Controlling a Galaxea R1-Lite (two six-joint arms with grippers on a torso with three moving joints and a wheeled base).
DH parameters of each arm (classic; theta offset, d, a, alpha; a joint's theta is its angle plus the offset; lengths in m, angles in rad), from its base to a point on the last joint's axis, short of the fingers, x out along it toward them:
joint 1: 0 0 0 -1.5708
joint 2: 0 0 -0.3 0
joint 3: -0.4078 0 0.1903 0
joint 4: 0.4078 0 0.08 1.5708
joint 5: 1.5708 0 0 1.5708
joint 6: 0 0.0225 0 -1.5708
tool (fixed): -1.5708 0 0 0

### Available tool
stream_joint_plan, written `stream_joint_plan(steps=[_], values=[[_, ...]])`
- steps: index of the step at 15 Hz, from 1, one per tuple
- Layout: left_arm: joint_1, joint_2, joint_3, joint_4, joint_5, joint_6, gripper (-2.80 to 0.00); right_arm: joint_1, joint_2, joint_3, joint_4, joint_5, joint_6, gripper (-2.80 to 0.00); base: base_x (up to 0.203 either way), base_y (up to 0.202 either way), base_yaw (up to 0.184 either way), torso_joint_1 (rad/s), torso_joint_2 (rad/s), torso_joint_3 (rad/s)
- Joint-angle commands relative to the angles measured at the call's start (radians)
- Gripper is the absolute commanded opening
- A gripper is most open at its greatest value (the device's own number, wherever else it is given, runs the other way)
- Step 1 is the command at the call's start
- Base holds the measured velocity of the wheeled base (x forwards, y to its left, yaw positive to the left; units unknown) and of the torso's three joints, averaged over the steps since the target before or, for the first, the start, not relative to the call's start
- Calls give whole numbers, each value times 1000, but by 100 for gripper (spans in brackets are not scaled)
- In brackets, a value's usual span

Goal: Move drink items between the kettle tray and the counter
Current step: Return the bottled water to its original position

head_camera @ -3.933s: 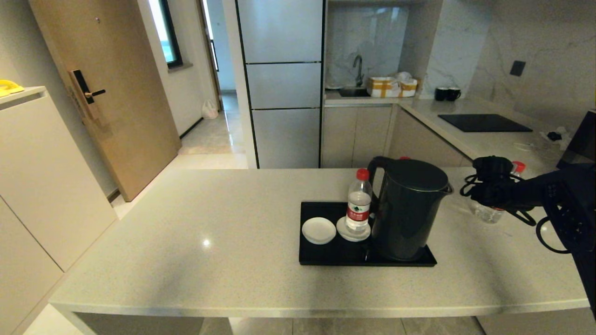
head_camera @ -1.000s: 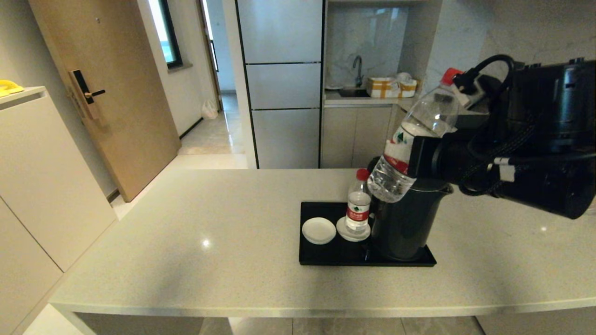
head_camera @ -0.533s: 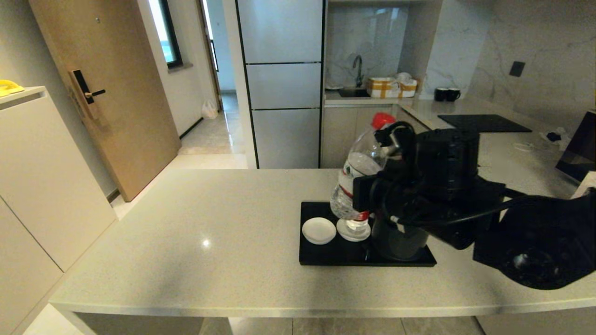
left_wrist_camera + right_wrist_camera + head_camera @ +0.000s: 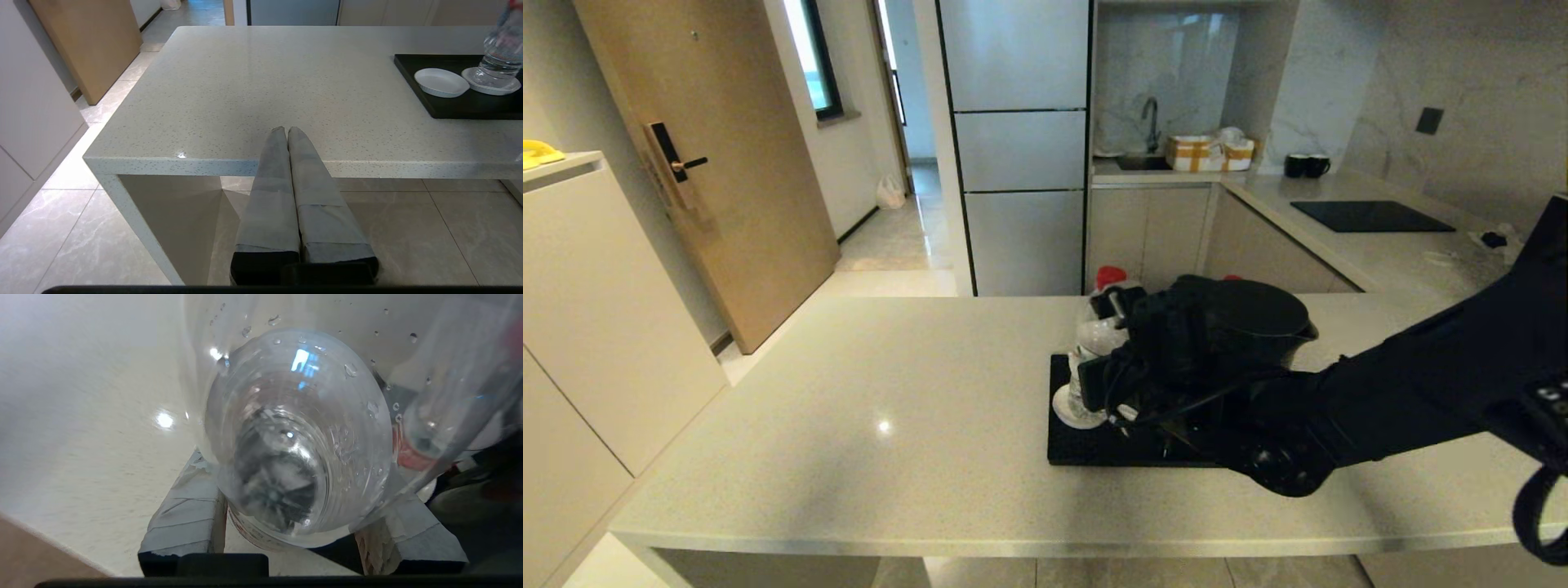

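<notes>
— Two small clear plastic water bottles with red caps: where are they?

— One (image 4: 1094,343) is clamped in the right pincer (image 4: 1104,384), over the left part of the glossy black kettle tray (image 4: 1094,451), above the round white coaster (image 4: 441,81). The other (image 4: 500,53) stands on the second coaster (image 4: 492,83), beside it on the tray.

— How will it handle?

— Light, thin-walled and smooth, I judge; squeeze the labelled middle, not the cap.

— And the left pincer (image 4: 287,132)?

— Pressed closed, empty, well off the tray at the pale speckled stone surface's (image 4: 265,81) near edge. A dark kettle (image 4: 1258,318) stands at the tray's right.
</notes>
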State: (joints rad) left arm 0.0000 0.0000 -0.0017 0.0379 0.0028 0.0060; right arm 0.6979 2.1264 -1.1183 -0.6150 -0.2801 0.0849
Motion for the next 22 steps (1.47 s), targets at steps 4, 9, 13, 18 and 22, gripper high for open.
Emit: stream_joint_plan(steps=[4, 9, 13, 18, 22], values=[[0, 0, 0, 0, 0, 0, -280, -11, 166, -95, -5, -31, 6, -280, 0, 0, 0, 0, 0, 0], [1, 0, 0, 0, 0, 0, -280, -29, 271, -233, -6, -126, 78, -280, 0, 0, 0, 0, 0, 0], [0, 0, 0, 0, 0, 0, -280, -41, 321, -295, -4, -142, 85, -280, 0, 0, 0, 0, 0, 0], [0, 0, 0, 0, 0, 0, -280, -52, 422, -404, 3, -187, 82, -280, 0, 0, 0, 0, 0, 0], [1, 0, 0, 0, 0, 0, -280, -57, 461, -434, 8, -198, 78, -280, 0, 0, 0, 0, 0, 0]])
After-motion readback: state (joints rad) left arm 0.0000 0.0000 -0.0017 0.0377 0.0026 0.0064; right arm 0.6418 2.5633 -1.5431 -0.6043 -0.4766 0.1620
